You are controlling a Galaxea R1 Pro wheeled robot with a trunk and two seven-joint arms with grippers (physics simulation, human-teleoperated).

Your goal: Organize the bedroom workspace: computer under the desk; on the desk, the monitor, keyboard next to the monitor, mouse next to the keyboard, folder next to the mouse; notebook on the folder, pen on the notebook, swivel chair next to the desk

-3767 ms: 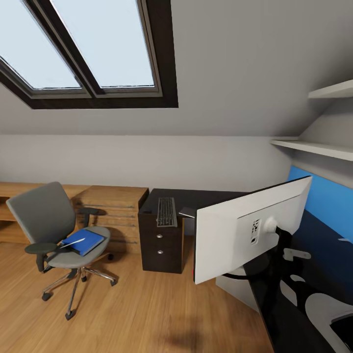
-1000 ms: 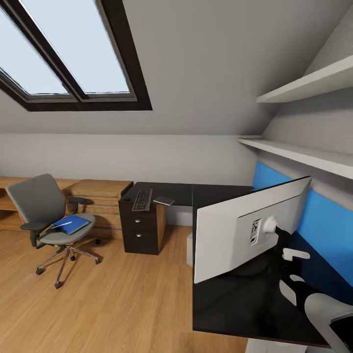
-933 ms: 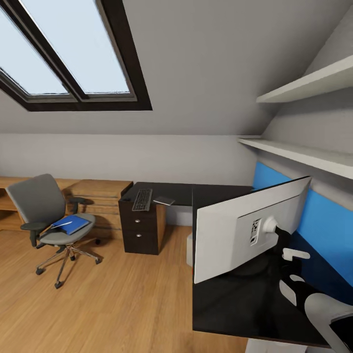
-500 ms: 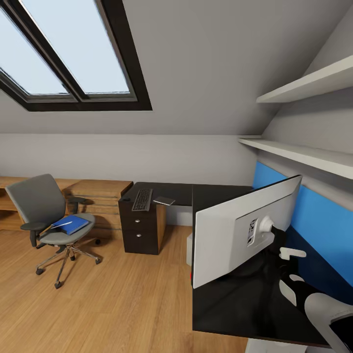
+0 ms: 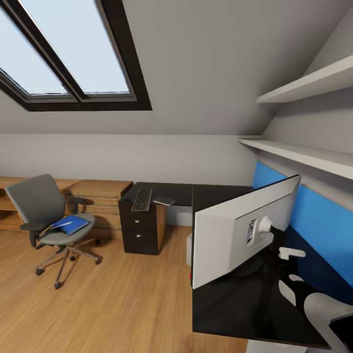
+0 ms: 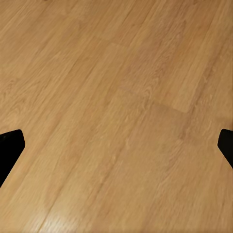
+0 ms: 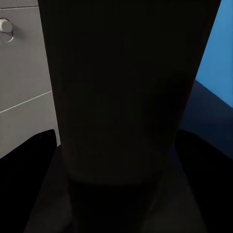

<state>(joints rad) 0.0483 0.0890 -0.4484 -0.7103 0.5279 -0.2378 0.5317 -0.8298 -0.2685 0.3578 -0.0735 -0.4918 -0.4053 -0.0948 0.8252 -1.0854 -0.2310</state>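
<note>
The monitor [image 5: 230, 235] shows its white back over the near end of the black desk [image 5: 215, 195]. My right gripper [image 5: 289, 255] is shut on its black foot [image 7: 126, 97]. The keyboard [image 5: 142, 200] and the grey notebook [image 5: 163, 200] lie on the desk's far wing above the drawers. The blue folder [image 5: 71, 225] rests on the seat of the swivel chair [image 5: 41, 203], with a thin pale pen [image 5: 58, 227] on it. A pale box, probably the computer [image 5: 188, 249], stands under the desk. The mouse is just left of the keyboard. My left gripper [image 6: 116, 150] hangs open over the floor.
Light wooden low cabinets [image 5: 98, 193] line the back wall behind the chair. Two white shelves [image 5: 304, 157] and a blue wall panel [image 5: 323, 220] run along the right wall. Wooden floor [image 5: 122, 304] stretches between chair and desk. A skylight [image 5: 63, 54] is overhead.
Over the last second the monitor and my right gripper have shifted a little to the left. Since 3.8 s ago the camera has moved, so more of the desk shows.
</note>
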